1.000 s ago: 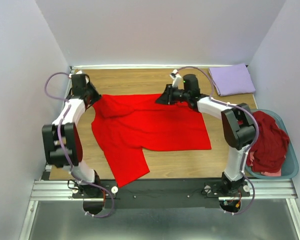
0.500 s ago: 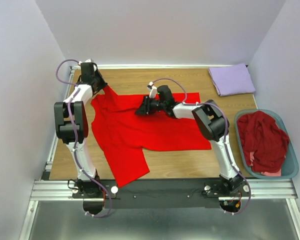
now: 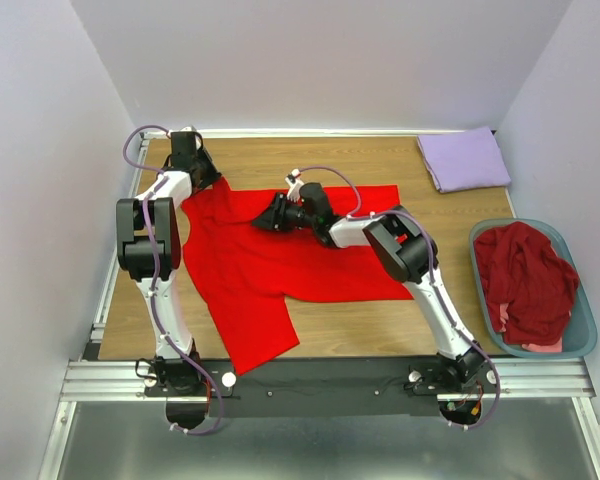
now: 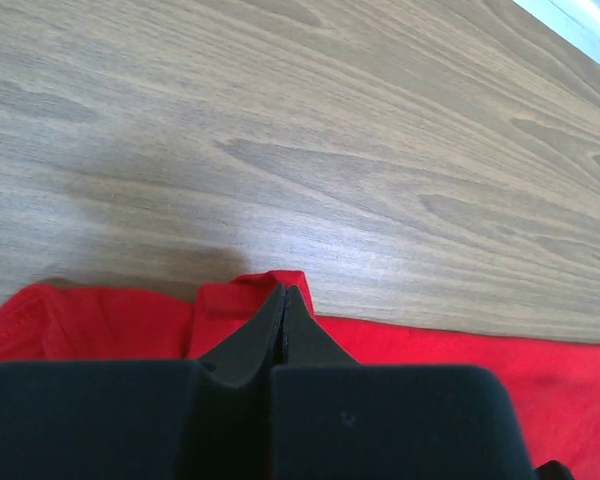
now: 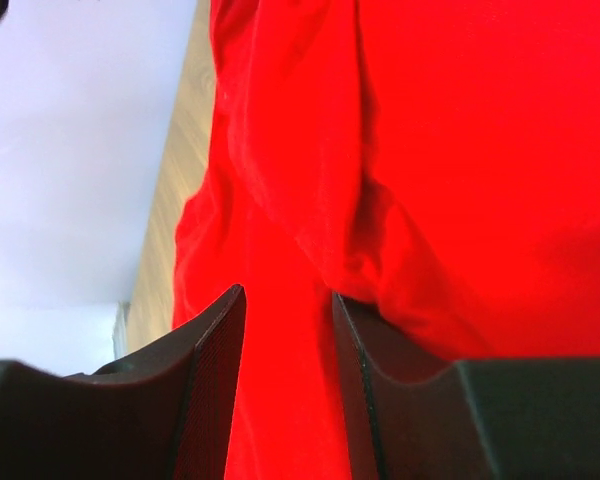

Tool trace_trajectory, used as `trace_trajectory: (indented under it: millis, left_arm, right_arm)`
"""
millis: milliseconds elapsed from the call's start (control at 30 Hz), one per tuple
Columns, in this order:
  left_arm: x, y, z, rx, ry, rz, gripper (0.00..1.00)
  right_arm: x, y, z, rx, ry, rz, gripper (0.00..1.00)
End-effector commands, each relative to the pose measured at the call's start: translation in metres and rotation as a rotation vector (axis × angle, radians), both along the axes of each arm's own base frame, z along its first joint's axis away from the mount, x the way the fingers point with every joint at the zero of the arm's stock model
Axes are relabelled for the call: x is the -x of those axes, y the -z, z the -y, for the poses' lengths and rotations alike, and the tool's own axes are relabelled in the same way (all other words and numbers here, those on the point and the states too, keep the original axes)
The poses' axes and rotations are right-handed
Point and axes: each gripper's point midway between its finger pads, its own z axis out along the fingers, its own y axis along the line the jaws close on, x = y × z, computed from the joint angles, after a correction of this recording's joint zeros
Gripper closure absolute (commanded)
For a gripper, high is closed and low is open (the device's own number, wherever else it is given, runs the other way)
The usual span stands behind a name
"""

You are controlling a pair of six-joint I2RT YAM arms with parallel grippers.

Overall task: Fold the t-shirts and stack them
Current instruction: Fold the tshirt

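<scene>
The left gripper (image 4: 283, 297) is clamped on the red shirt (image 3: 280, 262) at its corner; the right gripper (image 5: 286, 340) stands open over a ridge. I'd have it bite deep, then pull taut.

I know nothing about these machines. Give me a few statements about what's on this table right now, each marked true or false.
1. The red t-shirt lies spread out on the table. True.
2. The lavender t-shirt sits in the basket. False: it lies folded at the table's far right corner; the basket holds dark red shirts.
3. The left gripper is shut on the red t-shirt's edge. True.
4. The right gripper is clamped shut. False: its jaws stand apart above the red cloth.
</scene>
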Motion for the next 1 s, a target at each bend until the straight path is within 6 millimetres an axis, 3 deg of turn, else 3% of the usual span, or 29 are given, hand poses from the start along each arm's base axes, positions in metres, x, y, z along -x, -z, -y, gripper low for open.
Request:
trace_trajectory:
  millis: [0, 333, 667, 967]
  left_arm:
    - [-0.003, -0.003, 0.005, -0.012, 0.037, 0.018, 1.0]
    - [0.004, -0.006, 0.003, -0.037, 0.052, 0.005, 1.0]
    - [0.009, -0.016, 0.004, -0.033, 0.057, 0.013, 1.0]
    - [0.012, -0.017, 0.002, -0.044, 0.053, 0.007, 1.0]
  right_arm:
    - [-0.012, -0.003, -0.016, -0.058, 0.112, -0.028, 0.52]
    - [-0.026, 0.007, -0.022, -0.094, 0.214, -0.106, 0.52]
    - [-0.033, 0.005, -0.022, -0.115, 0.276, -0.134, 0.53]
    - [-0.026, -0.005, -0.03, -0.138, 0.253, -0.144, 0.62]
